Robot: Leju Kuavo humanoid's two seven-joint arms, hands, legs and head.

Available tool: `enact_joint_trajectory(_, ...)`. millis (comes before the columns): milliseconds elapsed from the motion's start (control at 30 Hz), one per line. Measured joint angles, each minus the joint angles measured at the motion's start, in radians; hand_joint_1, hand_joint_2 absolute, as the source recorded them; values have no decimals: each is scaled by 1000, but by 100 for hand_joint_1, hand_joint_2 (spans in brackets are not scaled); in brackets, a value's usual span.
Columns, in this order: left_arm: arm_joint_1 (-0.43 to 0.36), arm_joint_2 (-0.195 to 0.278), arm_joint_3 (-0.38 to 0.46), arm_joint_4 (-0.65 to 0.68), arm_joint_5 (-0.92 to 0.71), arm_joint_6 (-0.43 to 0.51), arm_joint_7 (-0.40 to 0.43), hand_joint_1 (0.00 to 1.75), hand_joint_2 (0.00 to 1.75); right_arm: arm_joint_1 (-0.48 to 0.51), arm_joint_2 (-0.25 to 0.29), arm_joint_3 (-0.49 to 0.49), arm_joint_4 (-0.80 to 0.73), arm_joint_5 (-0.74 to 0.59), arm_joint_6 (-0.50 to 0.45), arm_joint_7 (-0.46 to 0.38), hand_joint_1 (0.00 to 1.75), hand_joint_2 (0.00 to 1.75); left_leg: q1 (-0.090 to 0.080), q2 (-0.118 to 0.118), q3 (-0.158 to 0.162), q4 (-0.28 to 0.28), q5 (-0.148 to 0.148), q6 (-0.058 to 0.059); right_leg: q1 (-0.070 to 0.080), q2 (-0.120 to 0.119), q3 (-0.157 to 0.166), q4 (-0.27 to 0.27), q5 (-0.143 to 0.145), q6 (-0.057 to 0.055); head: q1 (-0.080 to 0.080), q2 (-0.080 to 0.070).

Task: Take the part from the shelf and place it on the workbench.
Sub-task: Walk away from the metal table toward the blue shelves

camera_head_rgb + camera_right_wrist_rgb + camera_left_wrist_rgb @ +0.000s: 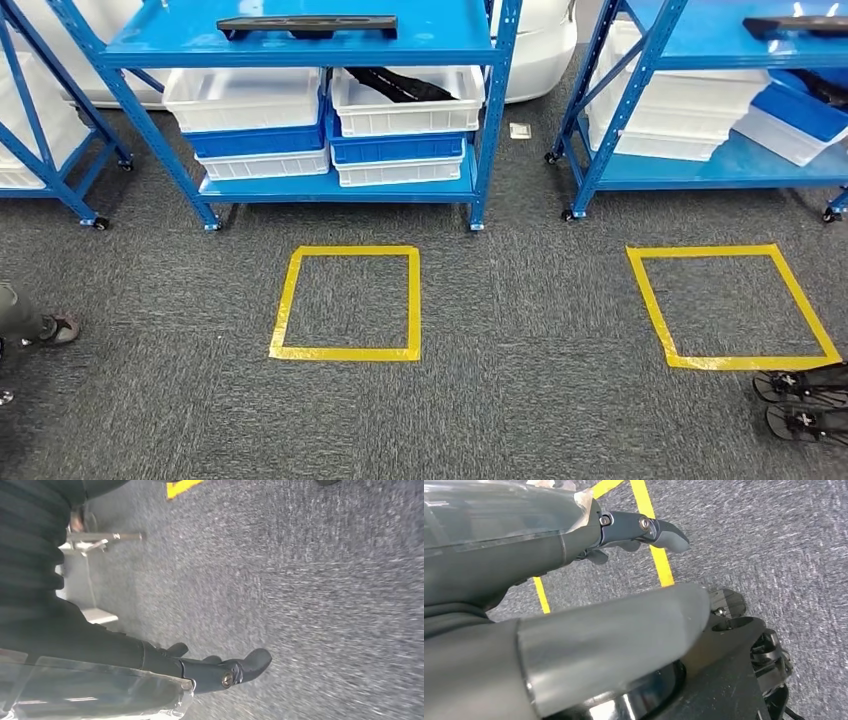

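- Long flat black plastic part [306,24] lying on the top deck of the blue metal shelf [300,45], straight ahead in the head view — far forward of both hands and well above them, untouched.
- Second black part [795,26] on the neighbouring blue shelf [700,60] off to the right-hand side; another dark piece inside a white plastic bin [405,105] on the lower deck.
- Left hand [639,532] hanging low over grey carpet [500,300], fingers stretched out and apart, holding nothing; yellow tape line [656,555] directly beneath the fingers.
- Right hand [220,672] likewise hanging over carpet, fingers extended, nothing in them — released, not clenched.
- Yellow taped square [347,304] on the floor ahead, between the hands and the shelf; second taped square [733,306] further toward the right hand's side.
- Person's shoe [58,327] at the edge on the left hand's side; wheeled dark base [805,400] near the right.
- Judged stage: approach only, no reach begun; workbench nowhere to be seen.
- Risks: stopping off the square could leave the part beyond reach; a one-sided grip on so long a piece could let it tilt and slide off; shelf uprights could catch a rising arm; nearby foot could be struck while stepping.
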Motion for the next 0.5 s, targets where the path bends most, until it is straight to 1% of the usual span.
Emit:
enact_joint_trajectory(67,-1,1,0,0,0,0,0,0,0,0,0,0,0,0,-1,1,0,175,4,1,2,3,-6,-6,-5,1,5,-4,-2,-9,0,0)
enact_joint_trajectory(100,-1,2,0,0,0,0,0,0,0,1,1,0,0,0,-1,1,0,175,7,2,-3,21,-18,-10,-8,2,10,-6,-5,-17,-2,0)
enact_joint_trajectory(133,-1,2,0,0,0,0,0,0,0,1,2,0,0,0,-2,2,0,175,10,3,-49,105,-51,-15,-9,2,18,-8,-11,-30,-3,0)
enact_joint_trajectory(167,0,3,0,0,0,0,0,0,0,1,3,0,0,-1,-2,2,0,175,11,5,-89,150,-45,-16,-7,3,31,-9,-21,-39,-4,0)
enact_joint_trajectory(200,1,4,0,0,0,0,0,0,0,1,4,0,0,-1,-2,2,0,175,12,5,-120,169,-25,-13,-4,5,45,-9,-33,-45,-5,0)
enact_joint_trajectory(233,2,6,0,0,0,0,0,0,0,0,6,0,0,-1,-2,3,0,175,11,6,-138,160,5,-8,-1,6,57,-9,-44,-47,-5,0)
enact_joint_trajectory(267,2,7,0,0,0,0,0,0,0,0,7,0,0,-2,-3,3,0,175,9,6,-116,85,53,-1,4,8,65,-9,-53,-43,-5,0)
enact_joint_trajectory(300,1,8,0,0,-1,0,0,0,0,-1,9,0,1,-2,-3,3,0,175,5,7,-100,48,64,4,8,8,67,-10,-59,-38,-4,0)
enact_joint_trajectory(333,0,8,0,0,-1,0,0,0,0,-1,10,0,1,-3,-4,3,0,175,1,6,-93,34,61,8,11,8,67,-11,-65,-32,-4,0)
enact_joint_trajectory(367,-1,8,0,0,-1,-1,1,0,0,-2,10,0,1,-4,-4,3,0,175,-3,6,-91,30,56,11,13,8,69,-14,-69,-25,-4,0)
enact_joint_trajectory(433,-2,8,0,0,-2,-1,3,0,0,-3,11,0,1,-7,-5,0,0,175,-2,4,-76,14,60,24,13,6,71,-7,-76,-14,-3,0)
enact_joint_trajectory(467,-2,8,0,0,-2,-1,4,0,0,-3,11,-1,1,-7,-6,-3,0,175,0,4,-65,5,64,30,13,6,62,16,-86,-11,-2,0)
enact_joint_trajectory(500,-2,8,0,0,-2,0,6,0,0,-3,11,-1,1,-8,-6,-6,0,175,2,5,-54,-2,67,35,11,5,41,61,-104,-11,-1,0)
